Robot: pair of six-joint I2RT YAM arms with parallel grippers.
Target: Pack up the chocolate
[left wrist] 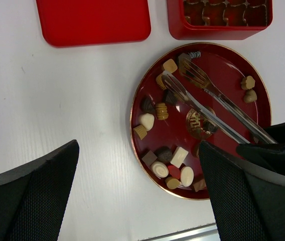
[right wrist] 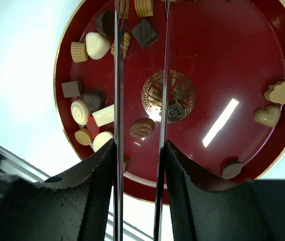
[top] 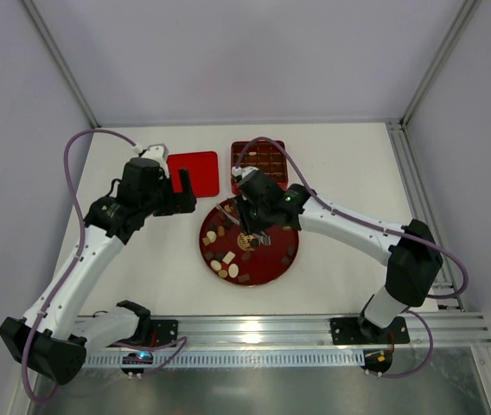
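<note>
The chocolate (top: 224, 259) lies as several small dark, light brown and cream pieces on a round red plate (top: 273, 258), mostly on its left side. My right gripper (top: 251, 226) is shut on metal tongs (right wrist: 118, 75), whose two arms are spread apart. The tong tips (left wrist: 178, 75) hang over the pieces at the plate's back left. In the right wrist view the pieces (right wrist: 96, 44) sit left of the tong arms, with my right gripper (right wrist: 140, 145) above the plate's middle. My left gripper (left wrist: 138, 145) is open and empty above the table just left of the plate.
A red compartment box (top: 259, 160) stands behind the plate, and its flat red lid (top: 193, 172) lies to the box's left. Two light pieces (right wrist: 275, 103) sit alone on the plate's right side. A gold emblem (right wrist: 167, 95) marks the plate's centre. A metal rail (top: 315, 333) runs along the near edge.
</note>
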